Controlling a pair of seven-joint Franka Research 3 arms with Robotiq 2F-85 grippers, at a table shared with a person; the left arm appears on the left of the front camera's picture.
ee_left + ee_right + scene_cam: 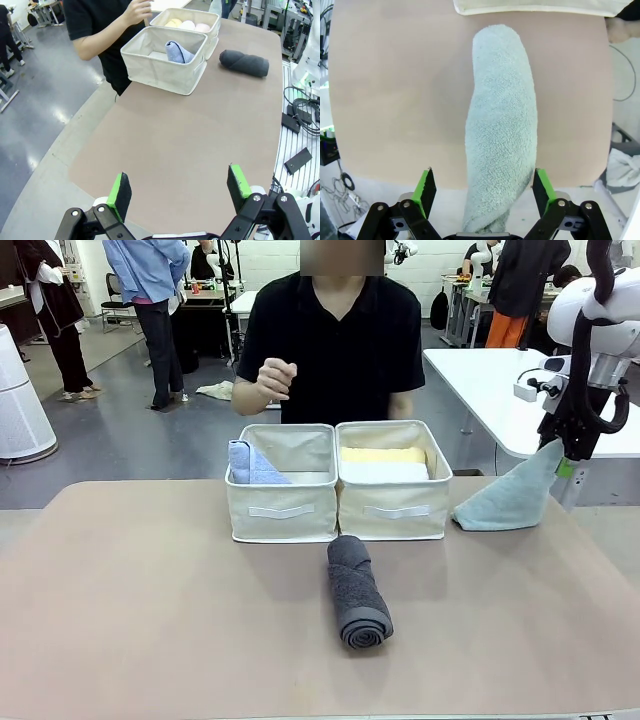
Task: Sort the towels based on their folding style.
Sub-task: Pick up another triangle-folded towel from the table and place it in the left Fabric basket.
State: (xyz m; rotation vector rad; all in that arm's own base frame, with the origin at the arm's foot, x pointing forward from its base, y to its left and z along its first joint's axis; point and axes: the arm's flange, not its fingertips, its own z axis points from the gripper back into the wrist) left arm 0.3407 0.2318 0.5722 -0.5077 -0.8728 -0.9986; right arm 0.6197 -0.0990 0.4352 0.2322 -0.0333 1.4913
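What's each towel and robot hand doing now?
Teal towel: tip up, base on table.
Dark grey towel: rolled, lying on table.
Blue towel: folded, in left bin.
Yellow towel: rolled, in right bin.
Left gripper: open over bare table.
Right gripper: open around teal towel.

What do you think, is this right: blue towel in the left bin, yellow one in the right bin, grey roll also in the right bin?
No. The grey roll lies on the table, in front of the bins, as the front view shows. The blue towel is in the left bin and the yellow one in the right bin.
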